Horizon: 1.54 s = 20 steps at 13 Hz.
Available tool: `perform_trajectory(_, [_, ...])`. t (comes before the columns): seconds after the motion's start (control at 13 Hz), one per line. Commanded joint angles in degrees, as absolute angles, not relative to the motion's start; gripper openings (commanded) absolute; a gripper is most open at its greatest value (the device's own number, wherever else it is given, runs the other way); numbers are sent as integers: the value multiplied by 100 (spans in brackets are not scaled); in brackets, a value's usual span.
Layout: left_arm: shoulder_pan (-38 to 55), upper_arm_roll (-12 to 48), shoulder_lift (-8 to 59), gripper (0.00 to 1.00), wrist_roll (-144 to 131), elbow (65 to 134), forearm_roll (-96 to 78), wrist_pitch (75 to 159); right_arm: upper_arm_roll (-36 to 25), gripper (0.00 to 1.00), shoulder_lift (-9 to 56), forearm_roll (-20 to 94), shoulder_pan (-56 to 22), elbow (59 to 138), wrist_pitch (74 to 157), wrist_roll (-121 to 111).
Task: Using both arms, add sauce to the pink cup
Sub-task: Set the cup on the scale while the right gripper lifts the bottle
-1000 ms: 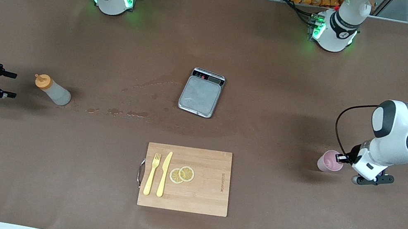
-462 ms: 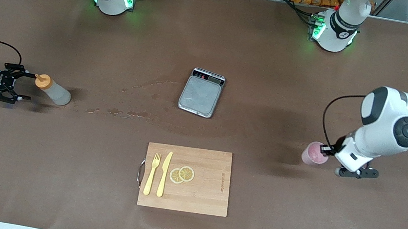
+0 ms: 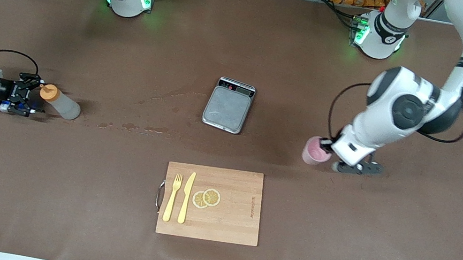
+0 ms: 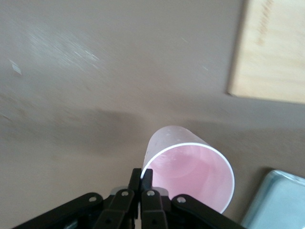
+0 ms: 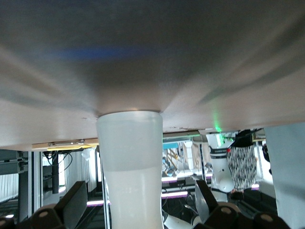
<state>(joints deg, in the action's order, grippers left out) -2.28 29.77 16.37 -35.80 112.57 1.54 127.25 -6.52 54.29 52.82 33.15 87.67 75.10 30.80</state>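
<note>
1. Front view: the left gripper (image 3: 327, 148) is well above the brown table (image 3: 335, 243), its jaws pinched together on the rim of the small pale-pink tapered cup (image 3: 315, 151). The cup is between the flat grey scale with a metal plate (image 3: 228, 104) and the left arm's end of the table, and farther from the camera than the rectangular bamboo cutting board (image 3: 212, 203).
2. Front view again: the right gripper (image 3: 34, 94) sits low at the right arm's end of the table, its jaws spread wide at the body of the translucent whitish squeeze bottle of sauce (image 3: 61, 103). The bottle stands upright on the table, the orange nozzle cap on top.
3. On the cutting board lie a yellow plastic fork (image 3: 172, 198), a yellow plastic knife (image 3: 186, 197) just beside it, and two lemon slices (image 3: 206, 198) that overlap.
4. Left wrist view: the black fingertips (image 4: 141, 181) are closed on the thin white rim of the pink cup (image 4: 190, 174), one inside and one outside. A corner of the board (image 4: 271, 52) and a corner of the scale's plate (image 4: 279, 200) show.
5. Right wrist view: the whitish bottle (image 5: 131, 171) fills the middle between the open black fingers (image 5: 71, 202), neither of which visibly touches it.
</note>
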Motion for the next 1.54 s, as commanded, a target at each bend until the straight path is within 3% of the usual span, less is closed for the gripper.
perform_trajectory(0.0, [332, 2988, 1626, 0, -4470, 11180, 308, 12700, -562, 100, 5510, 5502, 3322, 8736, 7234, 3348])
perform_trajectory(0.54, [1616, 2953, 2258, 0, -6422, 10416, 308, 12700, -571, 100, 5511, 5511, 2822, 8833, 7233, 3375])
perform_trajectory(0.62, [1704, 2953, 2346, 0, -6660, 10311, 308, 12700, -571, 89, 5502, 5502, 2821, 8833, 7225, 3375])
perform_trajectory(0.69, [1809, 2944, 2408, 0, -6827, 10240, 308, 12700, -571, 62, 5493, 5502, 2856, 8824, 7216, 3358])
perform_trajectory(0.85, [2012, 2936, 2557, 0, -7179, 10038, 308, 12700, -571, 19, 5484, 5502, 2883, 8824, 7181, 3322])
perform_trajectory(1.08, [2276, 2936, 2873, 0, -7846, 9748, 797, 12700, -571, 3, 5458, 5493, 2918, 8789, 7154, 3305])
perform_trajectory(1.46, [2619, 2927, 3410, 0, -8674, 9519, 1459, 12709, -571, 3, 5353, 5476, 2857, 8641, 7076, 3820])
